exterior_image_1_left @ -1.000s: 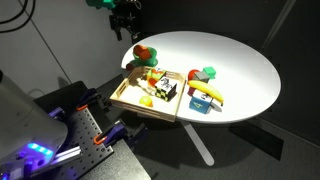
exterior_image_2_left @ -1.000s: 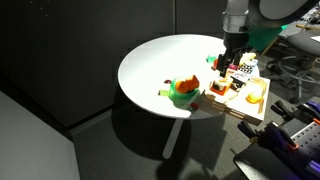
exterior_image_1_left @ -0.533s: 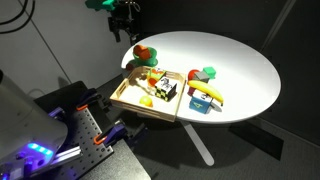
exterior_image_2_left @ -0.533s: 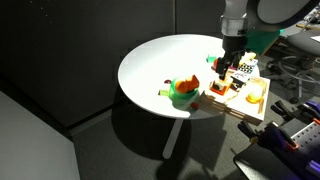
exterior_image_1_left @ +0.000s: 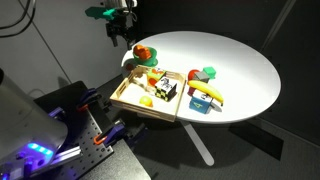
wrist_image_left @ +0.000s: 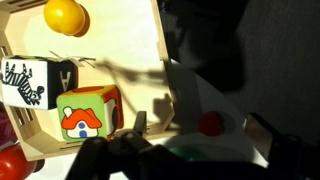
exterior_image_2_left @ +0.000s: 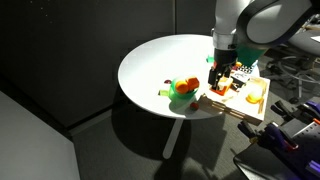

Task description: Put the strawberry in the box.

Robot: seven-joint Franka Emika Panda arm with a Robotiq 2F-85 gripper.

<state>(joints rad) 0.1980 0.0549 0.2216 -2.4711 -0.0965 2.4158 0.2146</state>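
The box is a shallow light wooden tray (exterior_image_1_left: 128, 97) at the table's near edge; it also shows in the other exterior view (exterior_image_2_left: 240, 103) and the wrist view (wrist_image_left: 120, 50). A small red toy that looks like the strawberry (wrist_image_left: 210, 123) lies on the white table just outside the tray wall, beside a green toy (wrist_image_left: 190, 152). In both exterior views the pair sits next to the tray (exterior_image_1_left: 148, 50) (exterior_image_2_left: 187, 83). My gripper (wrist_image_left: 202, 135) hangs open above it, one finger on either side in the wrist view. It also shows in both exterior views (exterior_image_1_left: 120, 30) (exterior_image_2_left: 219, 78).
The tray holds a yellow ball (wrist_image_left: 65, 15), a zebra block (wrist_image_left: 28, 82) and a house block (wrist_image_left: 88, 112). A small blue box with a banana on it (exterior_image_1_left: 205, 100) and another red and green toy (exterior_image_1_left: 205, 73) stand beside the tray. The round table's edge (exterior_image_1_left: 120, 62) is close.
My gripper has moved sideways from over the tray toward the red and green toys and come lower. Nothing on the table has moved.
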